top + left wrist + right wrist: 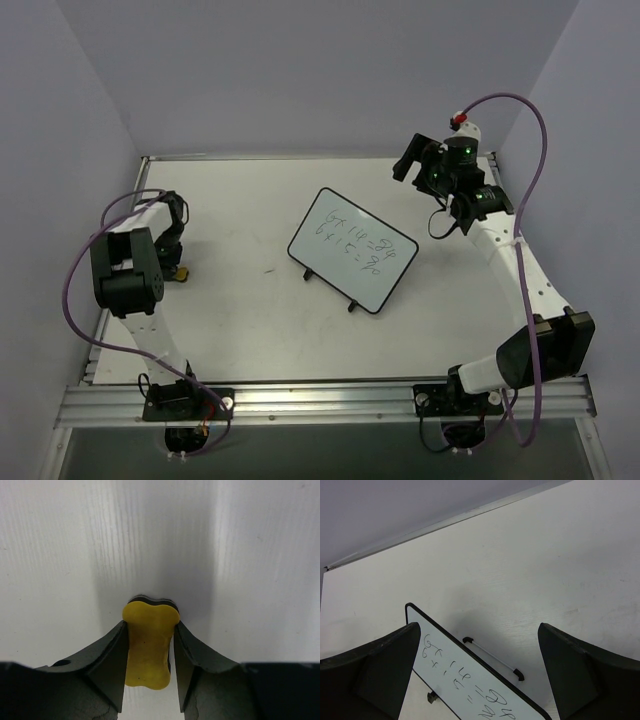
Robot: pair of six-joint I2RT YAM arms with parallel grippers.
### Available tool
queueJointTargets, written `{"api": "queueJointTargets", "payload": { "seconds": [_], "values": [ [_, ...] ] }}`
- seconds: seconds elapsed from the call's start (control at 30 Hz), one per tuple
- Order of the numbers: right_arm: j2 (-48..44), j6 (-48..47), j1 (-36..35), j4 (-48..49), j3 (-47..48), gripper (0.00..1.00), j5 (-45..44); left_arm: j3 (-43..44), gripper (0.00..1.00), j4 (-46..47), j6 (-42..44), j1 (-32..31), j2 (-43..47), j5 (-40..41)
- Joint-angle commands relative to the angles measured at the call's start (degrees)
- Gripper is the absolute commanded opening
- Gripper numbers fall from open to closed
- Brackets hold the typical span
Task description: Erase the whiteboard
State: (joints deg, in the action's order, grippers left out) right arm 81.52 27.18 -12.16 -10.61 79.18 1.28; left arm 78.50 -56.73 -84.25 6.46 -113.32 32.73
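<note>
Yellow eraser block [149, 652] sits between the fingers of your left hand [150, 626], which is closed on its two long sides with the dark felt face turned toward the desk [230, 320]. From the wrist view it looks as though the block is at or just above the surface, but you cannot tell whether it has lifted clear.

The whiteboard [352, 250] lies near the middle of the desk, well apart from that hand and off to its right. Its long axis runs on a diagonal, from the far-left corner down to the near-right corner, and the black handwritten sums [350, 245] follow that line, so a wipe along the diagonal probably covers most of the writing.

Your right hand [479, 630] is raised at the far right with its fingers spread wide and nothing between them. It is the nearer of the two to the board and looks down on the far corner and one black foot [492, 657].

Bare desk lies between the eraser and the board, and nothing stands in the way. The board rests only on its small feet, so it may slide under a wipe unless the right hand steadies it.
</note>
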Motion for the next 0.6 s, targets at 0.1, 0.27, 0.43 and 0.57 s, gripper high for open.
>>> {"api": "queueJointTargets", "payload": {
  "seconds": [0.1, 0.27, 0.43, 0.57],
  "values": [
    [-2.24, 0.86, -0.40, 0.33, -1.39, 1.00, -0.84, -1.77, 0.02, 10.58, 17.34, -1.01, 8.62, -5.30],
    [-1.27, 0.68, -0.40, 0.07, -1.04, 1.00, -0.84, -0.11, 0.02, 12.43, 22.89, -3.90, 15.74, -5.14],
    [0.13, 0.24, -0.49, -0.90, 0.80, 1.00, 0.48, -2.19, 0.02, 20.82, 33.51, -8.65, 22.60, -10.73],
    [1.10, -0.19, -0.49, -0.64, 0.98, 1.00, 2.24, -8.97, 0.02, 34.12, 41.96, -11.46, 30.85, -23.27]
  ]
}}
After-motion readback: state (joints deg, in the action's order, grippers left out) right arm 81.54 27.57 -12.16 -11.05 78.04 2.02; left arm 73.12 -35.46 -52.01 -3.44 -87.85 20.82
